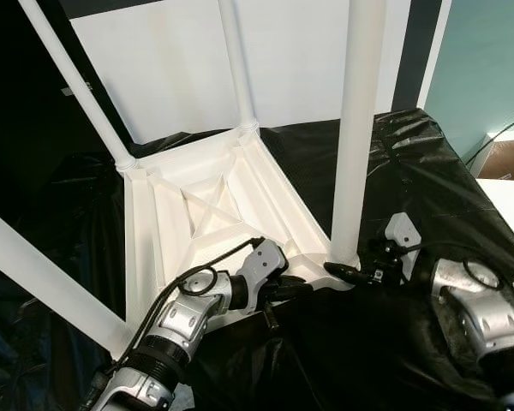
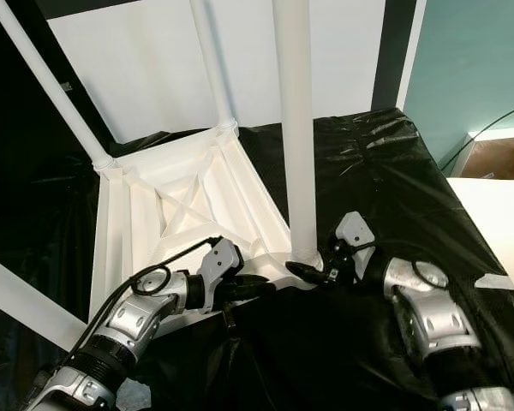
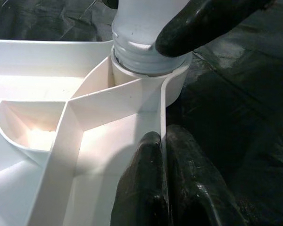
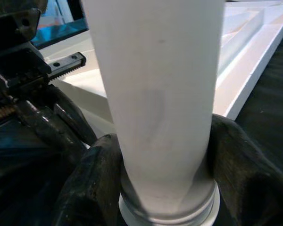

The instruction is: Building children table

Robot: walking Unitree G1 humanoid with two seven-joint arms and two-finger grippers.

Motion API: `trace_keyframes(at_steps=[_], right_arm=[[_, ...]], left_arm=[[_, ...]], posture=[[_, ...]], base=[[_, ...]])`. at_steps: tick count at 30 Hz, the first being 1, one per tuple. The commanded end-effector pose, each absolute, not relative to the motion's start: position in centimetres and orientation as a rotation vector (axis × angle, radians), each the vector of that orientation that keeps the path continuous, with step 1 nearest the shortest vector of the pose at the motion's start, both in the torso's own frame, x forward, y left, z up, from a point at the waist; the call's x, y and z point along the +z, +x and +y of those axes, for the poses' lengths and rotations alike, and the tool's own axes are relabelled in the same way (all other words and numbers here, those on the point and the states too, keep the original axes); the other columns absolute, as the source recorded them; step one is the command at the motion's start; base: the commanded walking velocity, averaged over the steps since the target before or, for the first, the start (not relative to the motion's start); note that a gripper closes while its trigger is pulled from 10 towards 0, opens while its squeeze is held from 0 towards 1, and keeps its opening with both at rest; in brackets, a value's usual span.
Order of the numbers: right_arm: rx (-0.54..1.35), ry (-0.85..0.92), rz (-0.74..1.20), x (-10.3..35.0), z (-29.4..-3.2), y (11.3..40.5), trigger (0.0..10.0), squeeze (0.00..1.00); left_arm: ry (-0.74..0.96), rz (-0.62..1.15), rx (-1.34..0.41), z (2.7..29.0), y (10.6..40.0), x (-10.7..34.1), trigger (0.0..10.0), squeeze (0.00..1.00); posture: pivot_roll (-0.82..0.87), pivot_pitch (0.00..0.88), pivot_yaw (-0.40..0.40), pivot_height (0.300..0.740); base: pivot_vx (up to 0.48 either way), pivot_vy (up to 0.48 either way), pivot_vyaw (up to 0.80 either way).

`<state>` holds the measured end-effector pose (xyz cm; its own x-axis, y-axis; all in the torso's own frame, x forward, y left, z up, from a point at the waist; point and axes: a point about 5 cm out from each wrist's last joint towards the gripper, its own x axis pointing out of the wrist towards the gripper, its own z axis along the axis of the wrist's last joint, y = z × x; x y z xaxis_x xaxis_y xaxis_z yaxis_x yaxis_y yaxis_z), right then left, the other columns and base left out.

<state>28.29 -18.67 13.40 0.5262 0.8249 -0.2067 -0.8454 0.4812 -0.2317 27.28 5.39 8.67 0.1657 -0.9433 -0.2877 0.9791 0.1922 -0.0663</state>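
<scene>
Nearest the head camera, the two silver arms reach in from the lower edge over a surface draped in black plastic sheet. On that sheet lies a white children's table turned upside down, its ribbed underside facing up, with four white legs rising from its corners. The leg at the near right corner stands upright, its long axis vertical, seated in the corner socket. The left gripper lies on the table's near edge just left of that socket. The right gripper is at the very base of the upright leg, coming in from the right.

From the left wrist, the two black fingers are pressed close together, pinching the thin white rim wall of the underside between them. Ahead sits the round corner socket with the leg's ridged end seated in it, and a black finger of the other gripper rests against that leg.

From the right wrist, the black fingers wrap either side of the leg, clamped on it just above its grey ringed end.
</scene>
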Motion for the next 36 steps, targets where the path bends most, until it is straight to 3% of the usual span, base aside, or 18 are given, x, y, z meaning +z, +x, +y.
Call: trace_keyframes(at_steps=[1, 9, 11, 13, 15, 20, 27, 28, 29, 30, 36], right_arm=[[1.031, -0.312, 0.109, 13.1, -19.0, 28.3, 0.0, 0.00], [0.930, -0.202, 0.152, 11.4, -18.1, 26.8, 0.0, 0.00], [0.639, -0.178, 0.030, 10.8, -17.2, 26.4, 0.0, 0.00], [0.639, -0.178, 0.030, 10.8, -17.2, 26.4, 0.0, 0.00], [0.348, -0.155, -0.111, 11.3, -16.9, 25.6, 0.0, 0.00], [0.235, -0.125, -0.135, 11.4, -16.6, 24.8, 0.0, 0.00], [0.227, -0.143, -0.149, 11.7, -16.3, 24.6, 0.0, 0.00], [0.245, -0.141, -0.119, 11.4, -16.2, 24.7, 4.4, 0.00], [0.295, -0.133, -0.083, 11.0, -15.9, 24.9, 10.0, 0.18], [0.341, -0.121, -0.067, 10.8, -15.6, 24.9, 10.0, 1.00], [0.518, -0.183, -0.060, 11.3, -15.4, 26.0, 10.0, 1.00]], left_arm=[[0.049, 0.458, -1.411, 6.2, 25.2, 5.2, 10.0, 0.00], [0.053, 0.454, -1.409, 6.3, 25.1, 5.1, 10.0, 0.00], [0.049, 0.453, -1.403, 6.3, 25.0, 5.1, 10.0, 0.00], [0.049, 0.453, -1.403, 6.3, 25.0, 5.1, 10.0, 0.00], [0.046, 0.455, -1.405, 6.3, 25.0, 5.0, 10.0, 0.00], [0.060, 0.458, -1.422, 6.2, 25.0, 5.1, 10.0, 0.00], [0.078, 0.457, -1.426, 6.2, 25.2, 5.1, 10.0, 0.00], [0.075, 0.459, -1.424, 6.2, 25.1, 5.1, 10.0, 0.00], [0.072, 0.462, -1.423, 6.2, 25.1, 5.1, 10.0, 0.00], [0.069, 0.463, -1.422, 6.3, 25.1, 5.0, 10.0, 0.00], [0.075, 0.459, -1.419, 6.3, 25.1, 5.1, 10.0, 0.00]], posture=[[-0.07, 0.000, 0.084, 0.740], [-0.06, 0.000, 0.073, 0.740], [-0.06, 0.000, 0.073, 0.740], [-0.06, 0.000, 0.073, 0.740], [-0.06, 0.000, 0.077, 0.740], [-0.08, 0.000, 0.089, 0.740], [-0.07, 0.000, 0.087, 0.740], [-0.07, 0.000, 0.089, 0.740], [-0.07, 0.000, 0.089, 0.740], [-0.07, 0.000, 0.088, 0.740], [-0.07, 0.000, 0.087, 0.740]], base=[[0.000, 0.000, 0.00], [0.000, 0.000, 0.00], [0.000, 0.000, 0.00], [0.000, 0.000, 0.00], [0.000, 0.000, 0.00], [0.000, 0.000, 0.00], [0.000, 0.000, 0.00], [0.000, 0.000, 0.00], [0.000, 0.000, 0.00], [0.000, 0.000, 0.00], [0.000, 0.000, 0.00]])
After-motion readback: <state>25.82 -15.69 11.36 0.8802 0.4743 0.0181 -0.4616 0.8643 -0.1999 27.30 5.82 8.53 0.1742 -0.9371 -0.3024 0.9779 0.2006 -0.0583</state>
